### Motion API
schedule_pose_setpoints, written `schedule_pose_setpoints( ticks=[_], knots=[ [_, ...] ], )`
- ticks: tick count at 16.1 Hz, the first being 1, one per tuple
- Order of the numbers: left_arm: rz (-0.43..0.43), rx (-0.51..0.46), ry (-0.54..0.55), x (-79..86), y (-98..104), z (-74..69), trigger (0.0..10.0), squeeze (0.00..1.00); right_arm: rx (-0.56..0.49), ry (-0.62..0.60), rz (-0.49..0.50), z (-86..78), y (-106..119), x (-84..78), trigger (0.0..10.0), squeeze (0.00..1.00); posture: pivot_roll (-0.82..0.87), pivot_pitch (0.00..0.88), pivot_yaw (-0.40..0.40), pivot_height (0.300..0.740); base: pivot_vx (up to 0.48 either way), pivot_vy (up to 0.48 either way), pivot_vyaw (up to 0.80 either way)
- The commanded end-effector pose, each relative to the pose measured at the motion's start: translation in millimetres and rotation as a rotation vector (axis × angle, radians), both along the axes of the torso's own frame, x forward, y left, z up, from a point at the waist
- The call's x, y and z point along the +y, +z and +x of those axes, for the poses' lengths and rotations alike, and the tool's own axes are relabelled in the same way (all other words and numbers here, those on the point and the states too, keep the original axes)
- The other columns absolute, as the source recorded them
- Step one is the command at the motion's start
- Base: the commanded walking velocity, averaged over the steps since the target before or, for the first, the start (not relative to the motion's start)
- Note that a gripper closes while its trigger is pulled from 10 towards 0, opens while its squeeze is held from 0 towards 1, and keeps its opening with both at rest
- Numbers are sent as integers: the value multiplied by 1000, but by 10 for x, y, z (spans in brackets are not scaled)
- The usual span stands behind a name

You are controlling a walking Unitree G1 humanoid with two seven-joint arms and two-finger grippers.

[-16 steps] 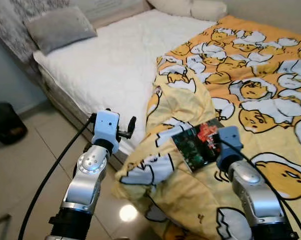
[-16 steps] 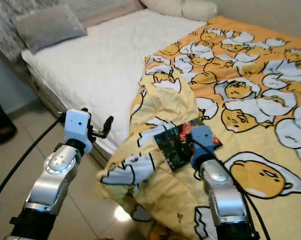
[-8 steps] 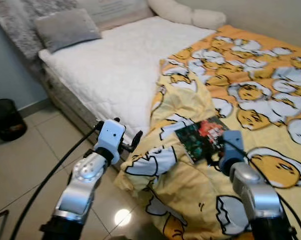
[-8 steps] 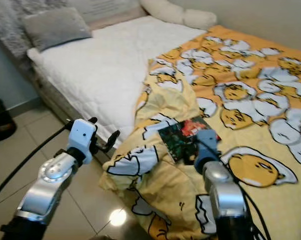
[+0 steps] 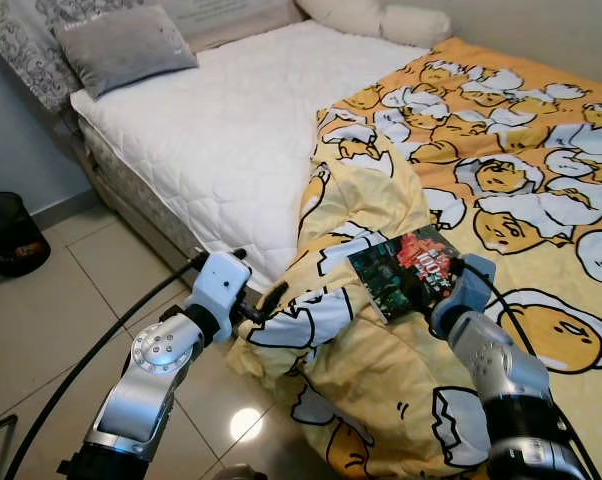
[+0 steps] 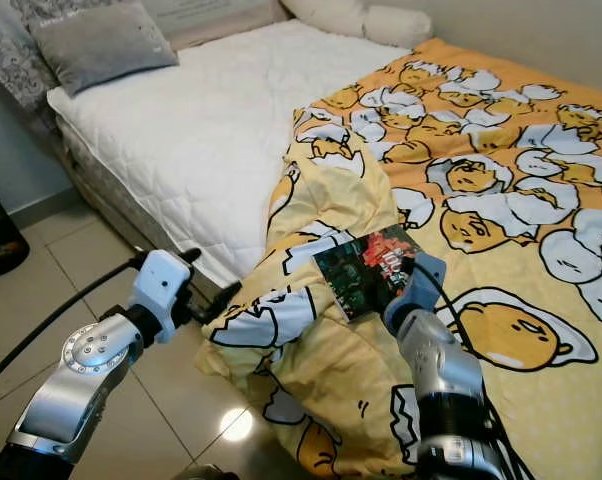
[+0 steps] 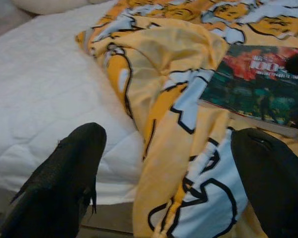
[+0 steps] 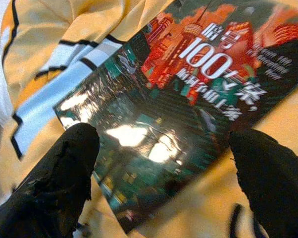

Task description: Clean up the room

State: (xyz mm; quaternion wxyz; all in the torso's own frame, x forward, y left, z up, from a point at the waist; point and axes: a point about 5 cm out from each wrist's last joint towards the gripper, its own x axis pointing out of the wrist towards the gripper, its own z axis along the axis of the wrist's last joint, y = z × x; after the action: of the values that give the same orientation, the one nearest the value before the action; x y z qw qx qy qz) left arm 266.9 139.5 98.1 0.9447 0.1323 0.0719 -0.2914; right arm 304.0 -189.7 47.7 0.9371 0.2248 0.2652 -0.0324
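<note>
Right claw (image 8: 164, 163): fingers spread wide, holding nothing, poised just above the book, one finger toward each end of the cover, likely lined up to grasp it.
Left claw (image 7: 169, 183): also spread wide and empty, aimed at the blanket fold that hangs over the near edge of the bed, close to the cloth.
Book (image 5: 406, 271): glossy paperback with a dark green and red cover and white lettering, lying flat on the rumpled blanket near the bed's near edge, where it seems to have been left out.
Blanket (image 5: 501, 170): yellow, printed with cartoon eggs, covering the right side of the bed; its near corner is bunched and slides off toward the floor.
Bed (image 5: 231, 130): bare white quilted mattress on the left side, a grey pillow (image 5: 121, 48) at its far corner.
Floor (image 5: 41, 330): pale glossy tiles; a dark bin (image 5: 9, 232) stands by the wall, well apart from the bed.
Judgement: the book looks like the item to clear first.
</note>
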Motion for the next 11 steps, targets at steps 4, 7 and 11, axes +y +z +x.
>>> schedule_pose_setpoints(
  ticks=[4,7,11],
  knots=[
    [24,67,-218,-97,33,-97,10000,949,75,-64,122,56,-78,-20,10000,0,58,0,19,740,0,0,0],
    [42,94,-265,-83,21,-132,10000,949,85,-76,127,59,-81,-56,10000,0,54,0,27,740,0,0,0],
    [53,109,-289,-87,26,-129,10000,945,88,-107,164,58,-94,-119,10000,0,53,0,31,740,0,0,0]
  ],
)
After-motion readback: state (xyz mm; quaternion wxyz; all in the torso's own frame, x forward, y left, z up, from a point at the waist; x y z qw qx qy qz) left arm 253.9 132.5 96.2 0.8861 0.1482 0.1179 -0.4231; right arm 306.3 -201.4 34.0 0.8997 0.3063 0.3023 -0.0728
